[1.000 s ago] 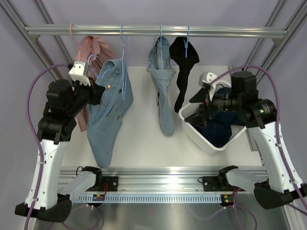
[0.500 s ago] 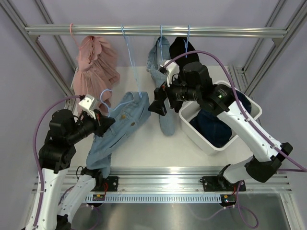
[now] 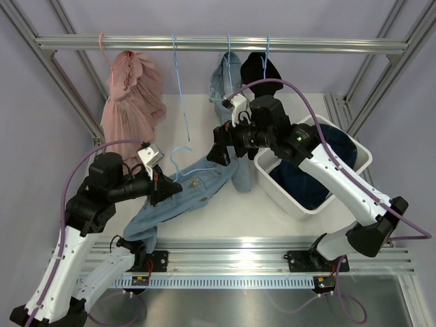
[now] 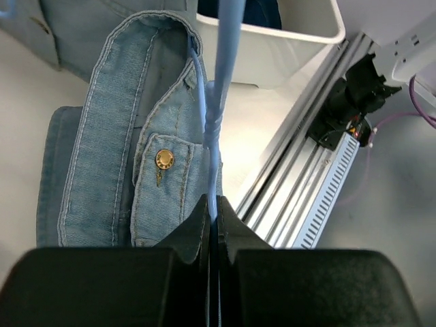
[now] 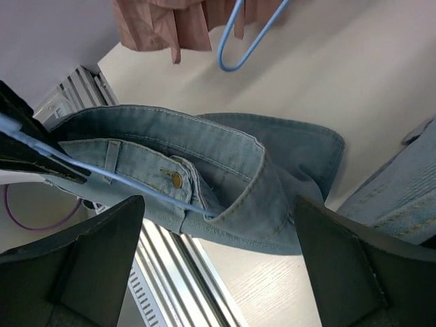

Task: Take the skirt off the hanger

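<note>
Skirt point(image 3: 194, 194) on hanger point(image 4: 221, 82), hanger in left gripper point(image 4: 216, 208)

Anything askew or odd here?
The denim skirt hangs crumpled and slanted over the table, still on its blue hanger, which the shut left pincer holds low, away from the rail. Expected mid-task; nothing spilled or damaged.

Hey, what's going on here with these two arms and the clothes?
The left gripper is shut on the wire of a blue hanger carrying a denim skirt, held low over the table, away from the rail. The right gripper hovers open above the skirt's waistband. The skirt is not yet off the hanger.
</note>
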